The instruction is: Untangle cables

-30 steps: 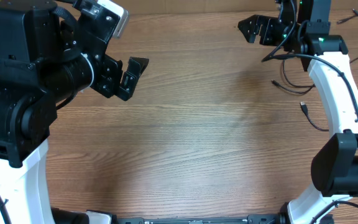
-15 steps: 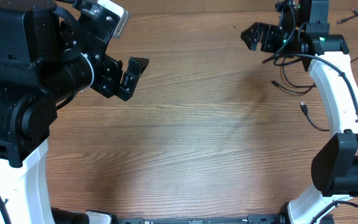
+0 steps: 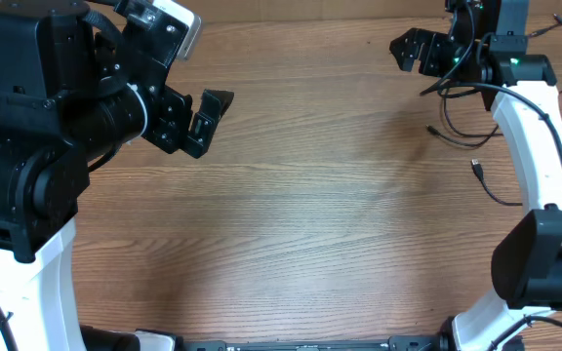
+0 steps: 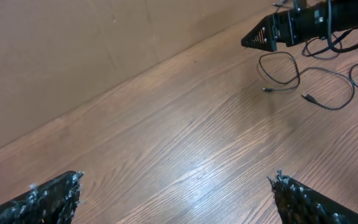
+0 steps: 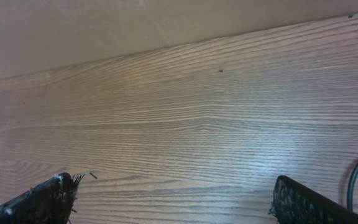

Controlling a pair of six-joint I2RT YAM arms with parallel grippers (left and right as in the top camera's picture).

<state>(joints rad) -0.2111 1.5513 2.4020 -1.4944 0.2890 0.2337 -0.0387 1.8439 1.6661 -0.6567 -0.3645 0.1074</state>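
Both claws gape wide and hold nothing; the left claw (image 3: 206, 122) hangs over the left of the wooden table (image 3: 291, 244), the right claw (image 3: 410, 54) over its far right corner. The cables (image 3: 477, 168) lie as loose black strands on the table's right side, beside the right arm; neither claw touches them.

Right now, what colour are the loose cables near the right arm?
The cables are plain black, seen best in the left wrist view.
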